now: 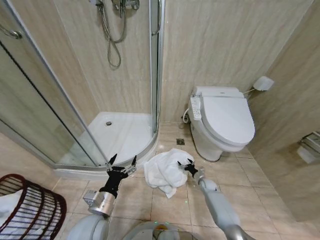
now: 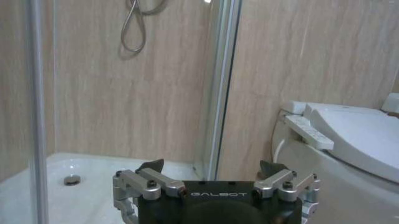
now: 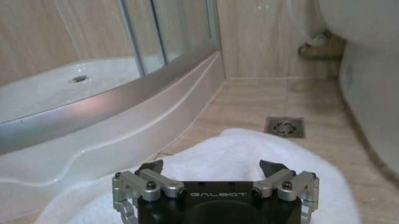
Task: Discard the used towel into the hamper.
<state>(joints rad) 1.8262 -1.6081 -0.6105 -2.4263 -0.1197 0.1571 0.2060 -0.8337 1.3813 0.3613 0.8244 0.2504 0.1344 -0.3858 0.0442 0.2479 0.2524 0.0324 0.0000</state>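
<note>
A crumpled white towel (image 1: 164, 171) lies on the tiled floor between the shower base and the toilet. My right gripper (image 1: 186, 165) is open and hovers at the towel's right edge, just above it; the right wrist view has the towel (image 3: 249, 158) spread beneath and ahead of its fingers (image 3: 151, 167). My left gripper (image 1: 122, 163) is open too, held up to the left of the towel in front of the shower step, with nothing between its fingers (image 2: 151, 166). The dark woven hamper (image 1: 31, 209) stands at the bottom left, something white lying in it.
A curved shower tray (image 1: 120, 132) with glass doors fills the left. A white toilet (image 1: 221, 122) stands at the right against the wall. A floor drain (image 3: 285, 126) sits beyond the towel. Open tile floor (image 1: 172, 202) lies in front of me.
</note>
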